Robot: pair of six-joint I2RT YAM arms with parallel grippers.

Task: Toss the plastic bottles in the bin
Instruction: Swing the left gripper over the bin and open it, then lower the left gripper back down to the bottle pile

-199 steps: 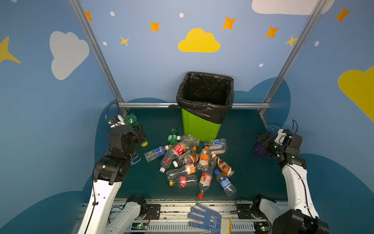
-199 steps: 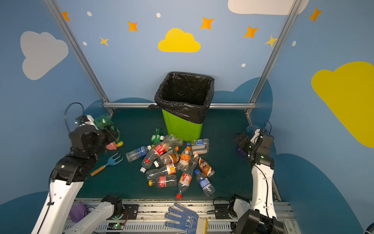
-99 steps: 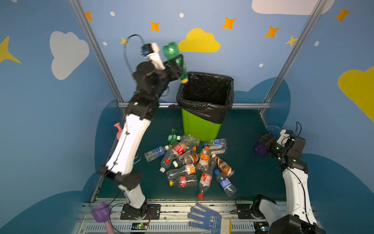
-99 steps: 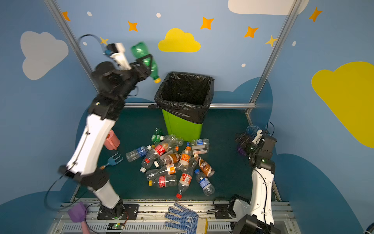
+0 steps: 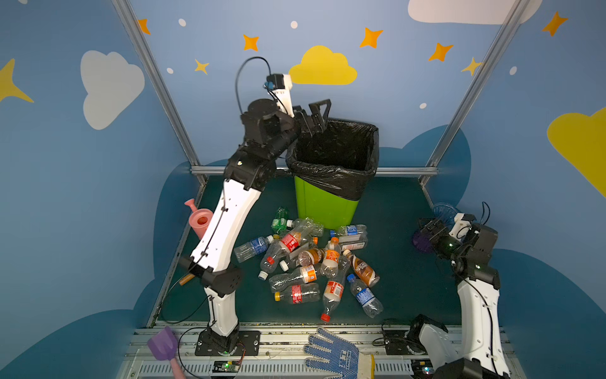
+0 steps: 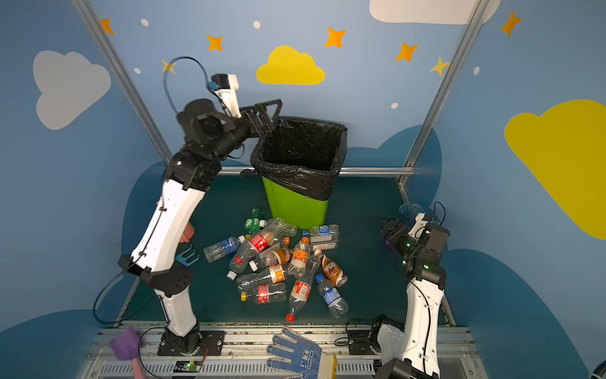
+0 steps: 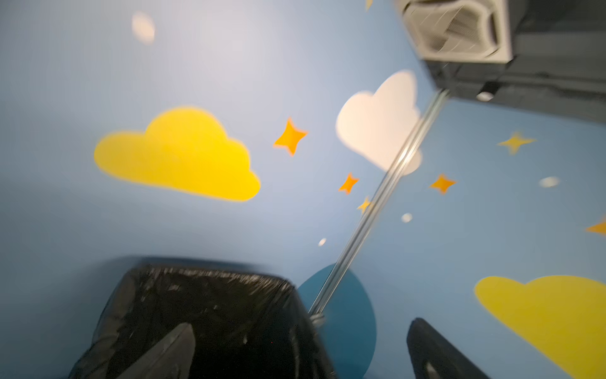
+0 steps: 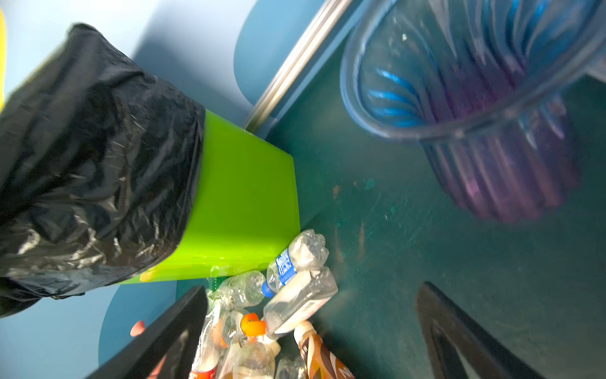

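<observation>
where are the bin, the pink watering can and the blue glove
bin (image 5: 324, 206): in a top view, on its green front wall
pink watering can (image 5: 197, 225): in a top view, on its body
blue glove (image 5: 337, 357): in a top view, on its palm

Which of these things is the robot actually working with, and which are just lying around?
Part of the job: plastic bottles, lime-green bin.
Just lying about: pink watering can, blue ribbed vase, purple scoop, blue glove, small blue fork.
</observation>
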